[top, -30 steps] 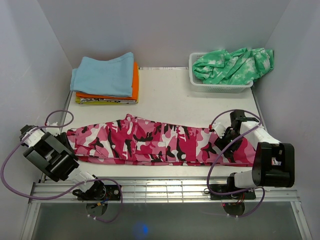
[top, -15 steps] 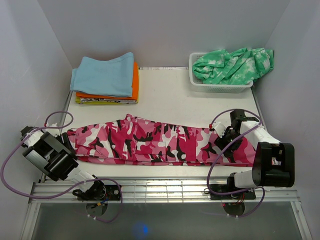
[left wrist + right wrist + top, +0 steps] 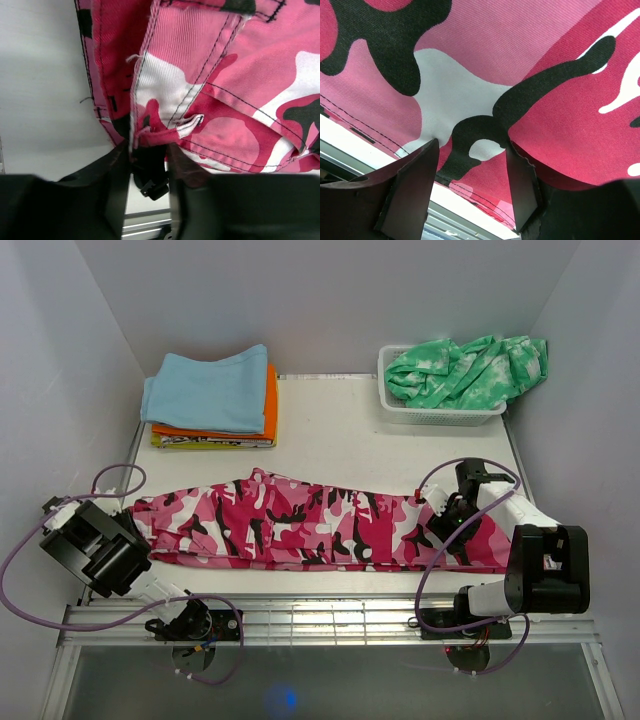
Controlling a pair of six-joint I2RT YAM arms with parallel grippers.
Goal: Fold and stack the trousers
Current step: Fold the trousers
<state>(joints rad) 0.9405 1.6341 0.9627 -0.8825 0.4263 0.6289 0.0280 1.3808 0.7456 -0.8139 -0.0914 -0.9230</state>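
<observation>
The pink camouflage trousers (image 3: 300,525) lie stretched flat from left to right along the near part of the table. At their left end is my left gripper (image 3: 132,523). In the left wrist view its fingers (image 3: 116,180) stand half closed around the stitched waistband edge (image 3: 150,136), and a gap still shows between them below the cloth. My right gripper (image 3: 440,524) is over the right end. In the right wrist view it (image 3: 470,150) is open, with its fingertips (image 3: 415,175) resting on the flat cloth near the hem.
A stack of folded light blue, orange and yellow clothes (image 3: 212,395) sits at the back left. A white basket (image 3: 432,412) with a green-and-white tie-dye garment (image 3: 465,370) stands at the back right. White walls close in on both sides, and the metal rail (image 3: 320,615) runs along the front.
The left gripper widened, then narrowed around the waistband edge, and the left arm shifted slightly left and nearer. The right gripper barely moved. The trousers lie as before.
</observation>
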